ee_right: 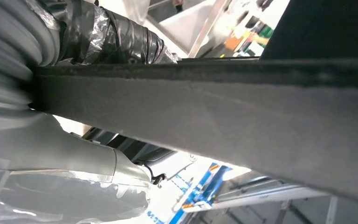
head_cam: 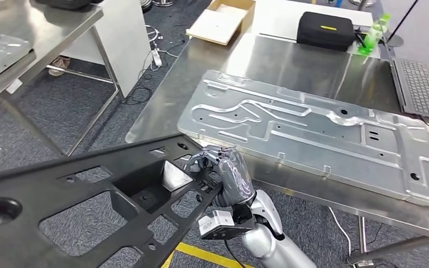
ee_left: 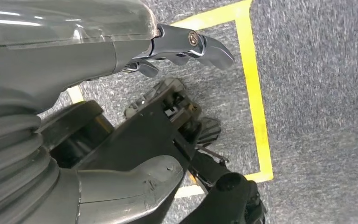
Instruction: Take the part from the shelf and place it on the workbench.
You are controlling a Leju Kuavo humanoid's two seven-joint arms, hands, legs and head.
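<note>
Steel surface (head_cam: 290, 61) carries a silver panel (head_cam: 313, 131) | right hand (head_cam: 226, 173) clamps the black part (head_cam: 89, 195) beside the panel | left hand (ee_left: 98, 42) hangs with fingers apart over carpet

black case (head_cam: 325, 30), keyboard (head_cam: 422, 87), cardboard box (head_cam: 222, 22), yellow floor tape (ee_left: 256, 98)
</note>
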